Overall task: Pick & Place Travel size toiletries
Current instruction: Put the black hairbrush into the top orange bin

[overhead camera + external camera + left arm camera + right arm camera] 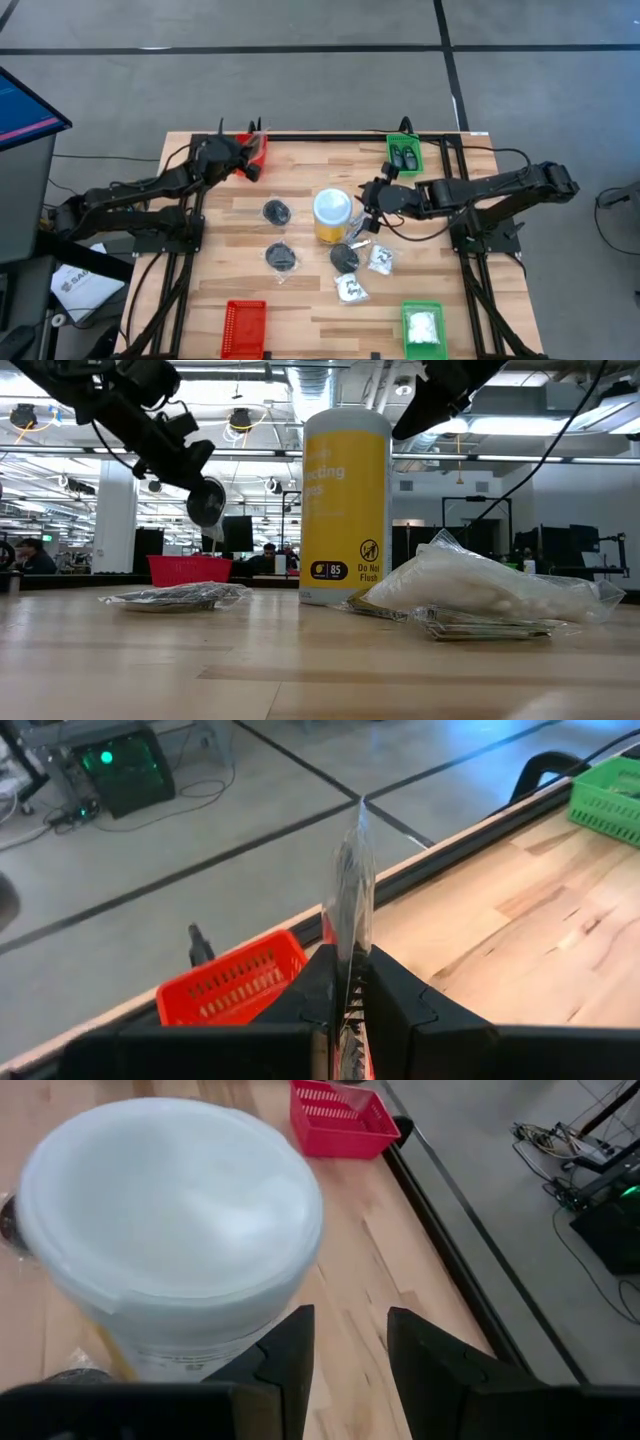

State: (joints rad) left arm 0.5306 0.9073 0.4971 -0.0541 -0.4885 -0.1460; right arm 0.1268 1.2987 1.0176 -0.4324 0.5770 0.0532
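Left gripper (345, 990) clamped on a clear packet (350, 890) over the red tray (252, 152) at 11 o'clock; right gripper (350, 1345) parted, apparently empty, beside the yellow jar (332, 216)

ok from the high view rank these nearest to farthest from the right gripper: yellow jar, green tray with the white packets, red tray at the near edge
Right gripper is open beside the jar.
1. Yellow jar, just to its left.
2. Green tray, near edge, right side.
3. Red tray, near edge, left of centre.

table (300, 190) | yellow jar (332, 217) | trays (244, 327) | packets (381, 260)
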